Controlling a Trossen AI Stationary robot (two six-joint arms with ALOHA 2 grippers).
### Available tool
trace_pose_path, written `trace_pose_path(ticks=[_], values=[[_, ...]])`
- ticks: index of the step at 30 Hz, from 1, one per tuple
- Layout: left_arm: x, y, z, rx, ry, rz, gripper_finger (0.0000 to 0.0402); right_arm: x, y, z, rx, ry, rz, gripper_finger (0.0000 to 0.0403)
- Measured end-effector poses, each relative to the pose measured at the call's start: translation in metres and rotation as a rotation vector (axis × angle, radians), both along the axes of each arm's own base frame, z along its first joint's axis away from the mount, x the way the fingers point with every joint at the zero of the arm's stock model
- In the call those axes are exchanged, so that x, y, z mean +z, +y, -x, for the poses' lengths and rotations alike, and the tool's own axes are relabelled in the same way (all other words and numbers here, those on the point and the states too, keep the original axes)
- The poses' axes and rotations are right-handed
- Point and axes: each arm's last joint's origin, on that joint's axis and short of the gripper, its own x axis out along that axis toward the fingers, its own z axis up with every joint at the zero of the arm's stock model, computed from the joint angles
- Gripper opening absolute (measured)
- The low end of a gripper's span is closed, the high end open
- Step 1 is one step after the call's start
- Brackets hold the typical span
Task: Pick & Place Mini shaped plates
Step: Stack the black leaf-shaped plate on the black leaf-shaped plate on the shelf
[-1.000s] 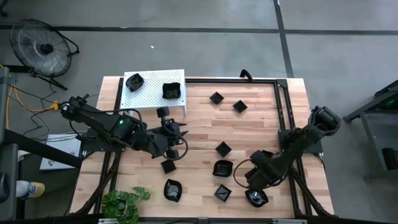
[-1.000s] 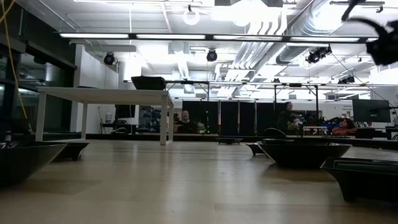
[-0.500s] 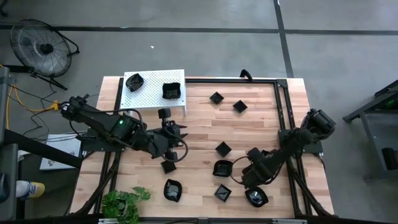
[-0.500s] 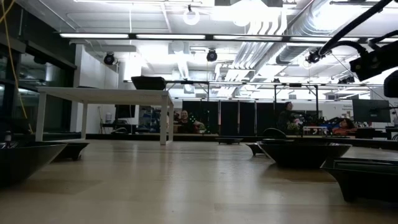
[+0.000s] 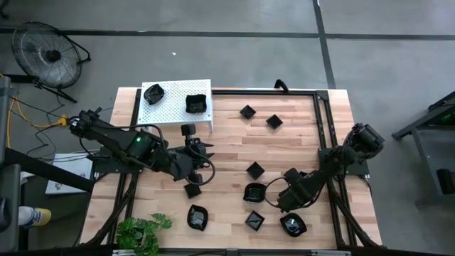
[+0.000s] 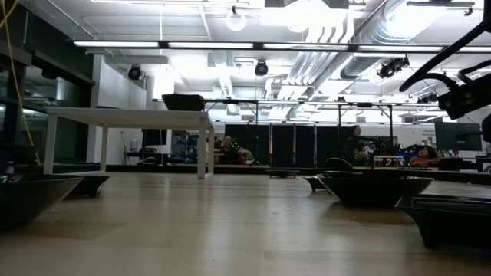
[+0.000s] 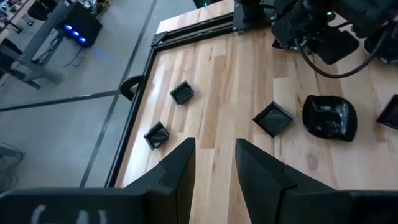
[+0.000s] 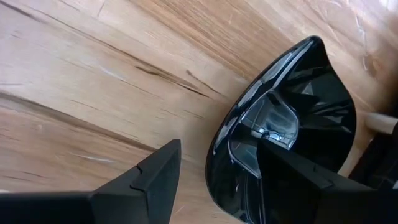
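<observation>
1. Comparing the high view with the one a second back, the right gripper (image 5: 279, 202) has only dipped and shifted slightly by the rounded plate (image 5: 254, 192) near the middle front; the left arm and every dish lie as they did.
2. Seen level from the counter top, the right arm's dark wrist and cable (image 6: 453, 84) now hang at the upper right, where only a blur showed before.
3. The right wrist view alone shows the right jaws apart, one finger (image 8: 152, 180) over bare wood beside a glossy leaf-like plate (image 8: 292, 124) and the other over the plate itself; contact cannot be told.
4. The left gripper (image 7: 214, 168) hovers above the counter's left-middle, jaws slightly apart and holding nothing; ahead of it lie three small square plates (image 7: 273, 118) and the rounded plate.
5. Only the high view shows the white perforated shelf (image 5: 170, 107) carrying two plates (image 5: 195, 104), and more mini shaped plates (image 5: 198, 217) scattered along the front.
</observation>
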Motion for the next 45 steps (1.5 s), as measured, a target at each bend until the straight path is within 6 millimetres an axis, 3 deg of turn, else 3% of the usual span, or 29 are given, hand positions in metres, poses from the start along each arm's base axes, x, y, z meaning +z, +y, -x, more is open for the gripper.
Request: trace_pose_path(ticks=[8,20,36,45], values=[[0.0009,-0.0004,-0.0008,0.0,-0.014,0.006,0.0111,0.0003,-0.0007,0.0004,0.0,0.001,0.006,0.0195],[0.0009,-0.0004,-0.0008,0.01,-0.021,0.026,0.0111,-0.0004,-0.001,0.0012,0.008,0.008,0.008,0.0099],[0.0009,-0.0004,-0.0008,0.015,-0.025,0.034,0.0111,0.0,-0.0018,0.0023,0.079,0.033,0.001,0.0006],[0.0011,-0.0003,-0.0008,0.029,-0.034,0.042,0.0111,0.007,-0.0011,0.0027,0.11,0.019,-0.055,0.0002]])
